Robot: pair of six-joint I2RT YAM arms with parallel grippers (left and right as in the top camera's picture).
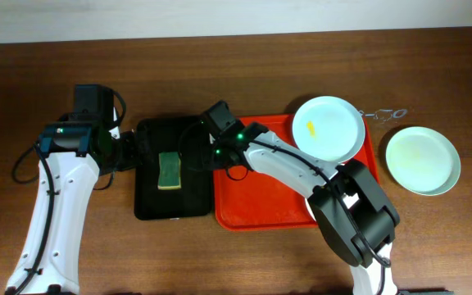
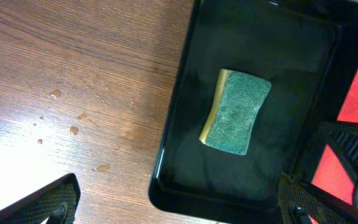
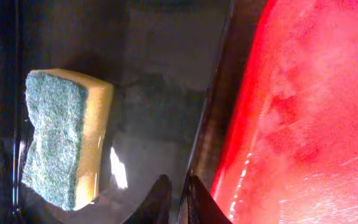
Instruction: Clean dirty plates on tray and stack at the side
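The red-orange tray [image 1: 260, 197] lies right of centre and shows in the right wrist view [image 3: 303, 112]. One dirty plate [image 1: 328, 128] with a yellow smear rests on its far right corner. A second pale plate [image 1: 422, 160] lies on the table to the right. A third plate is partly hidden beneath my right arm on the red-orange tray. My right gripper [image 3: 179, 190] is shut on the right rim of the black tray [image 1: 150, 201], between the two trays [image 1: 212, 152]. My left gripper [image 2: 182, 205] is open and empty, straddling the black tray's left end [image 1: 128, 152].
A green-yellow sponge [image 1: 170, 170] lies in the black tray [image 2: 185, 93] and shows in the left wrist view [image 2: 236, 112] and the right wrist view [image 3: 64, 143]. Water drops [image 2: 73, 129] dot the wood. A small metal object [image 1: 383, 113] lies behind the plates.
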